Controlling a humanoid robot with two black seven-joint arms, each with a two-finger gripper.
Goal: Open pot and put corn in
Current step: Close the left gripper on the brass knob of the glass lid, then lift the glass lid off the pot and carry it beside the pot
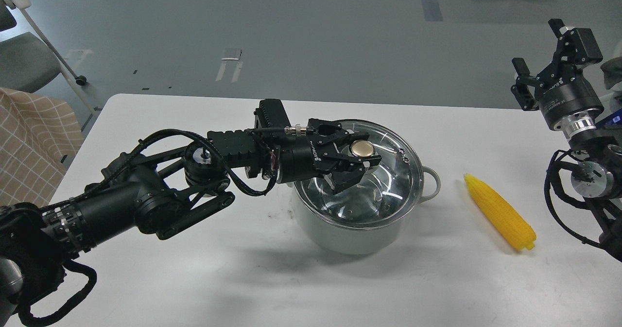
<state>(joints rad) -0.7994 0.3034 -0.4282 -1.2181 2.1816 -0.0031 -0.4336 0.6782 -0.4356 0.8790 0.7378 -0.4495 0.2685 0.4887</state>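
Observation:
The pale grey-green pot point(340, 232) stands mid-table with its glass lid point(388, 181) resting on it. My left gripper point(363, 149) reaches in from the left over the lid, and its fingers point(348, 177) hug the brass-coloured knob point(362, 147) from both sides. The yellow corn point(500, 213) lies on the table to the right of the pot, its tapered end pointing away from me. My right gripper point(540, 49) is raised at the far right, open and empty, well above and beyond the corn.
The white table point(194, 278) carries only the pot and the corn. A chair with checked cloth point(34, 132) stands off the table's left edge. Grey floor lies beyond the far edge.

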